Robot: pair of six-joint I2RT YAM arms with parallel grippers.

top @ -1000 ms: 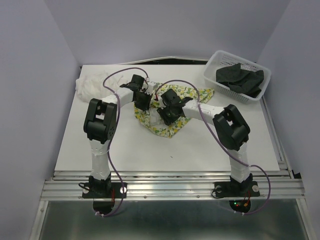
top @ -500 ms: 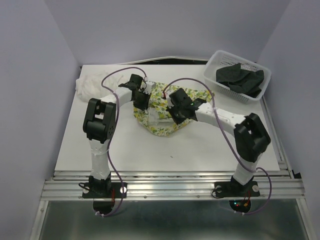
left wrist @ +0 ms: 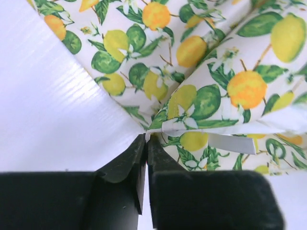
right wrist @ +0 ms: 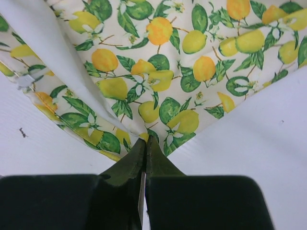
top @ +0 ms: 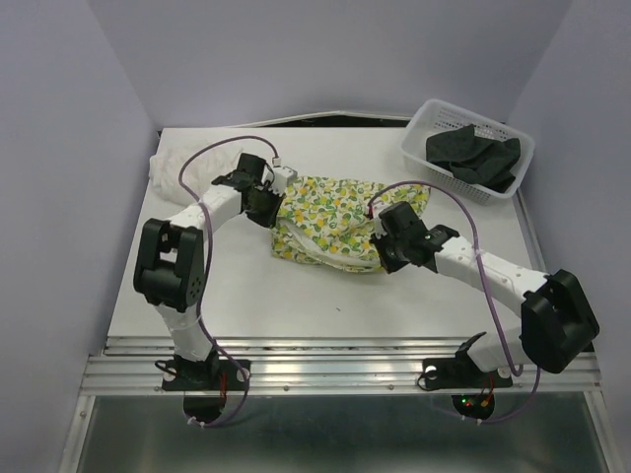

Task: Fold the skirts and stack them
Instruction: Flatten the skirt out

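The lemon-print skirt (top: 330, 212) lies stretched across the middle of the table. My left gripper (top: 272, 202) holds its left edge, and in the left wrist view the jaws (left wrist: 146, 136) pinch a corner of the printed cloth (left wrist: 192, 57). My right gripper (top: 383, 242) is at the skirt's right near edge, shut on the hem (right wrist: 145, 139), with the print (right wrist: 158, 72) fanning out beyond it. The white skirt (top: 182, 166) is bunched at the back left. The black skirt (top: 473, 153) lies in the basket.
The white mesh basket (top: 419, 126) stands at the back right corner. Purple cables loop over both arms. Bare white table (top: 325, 296) runs along the near side, up to the metal rail.
The right gripper shut on the lemon skirt and drew it right and nearer. The left arm swung left. The skirt went from slack to stretched between the grippers.
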